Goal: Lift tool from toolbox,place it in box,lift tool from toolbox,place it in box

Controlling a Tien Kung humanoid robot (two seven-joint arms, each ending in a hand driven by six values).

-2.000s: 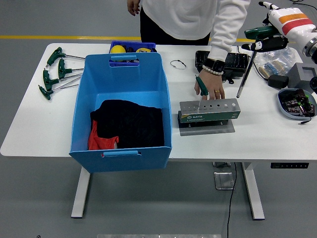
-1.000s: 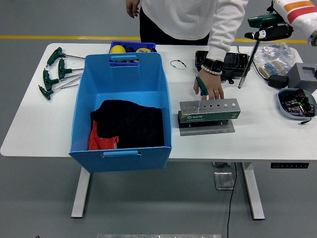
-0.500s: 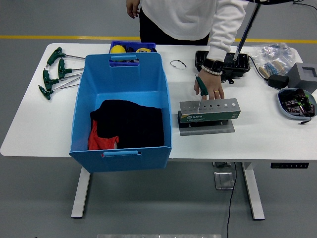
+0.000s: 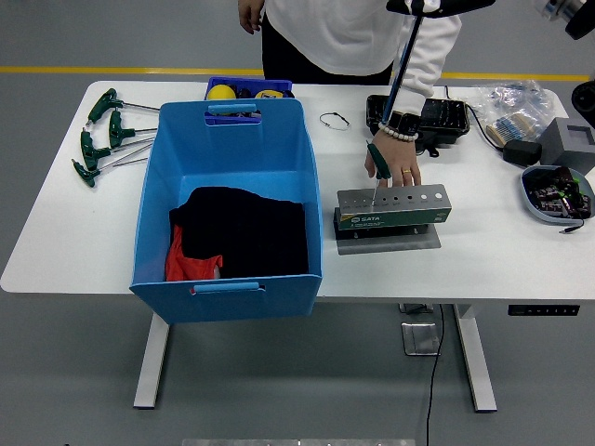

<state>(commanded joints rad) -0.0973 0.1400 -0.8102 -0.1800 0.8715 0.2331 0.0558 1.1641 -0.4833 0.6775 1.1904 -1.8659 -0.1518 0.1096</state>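
Nearest you, the blue box [image 4: 228, 209] sits on the white table [image 4: 74, 232], holding black and red cloth [image 4: 237, 232]. Just right of it, the grey tool rack [image 4: 393, 208] carries one green-handled tool [image 4: 376, 167], and a person's hand [image 4: 395, 165] rests on the rack behind that tool. Well beyond and above, at the top edge, the right robot hand [image 4: 437, 6] is mostly cut off; you cannot tell its finger state, though a long dark tool [image 4: 402, 63] hangs down below it. Far to its left, more green-handled tools [image 4: 107, 135] lie on the table.
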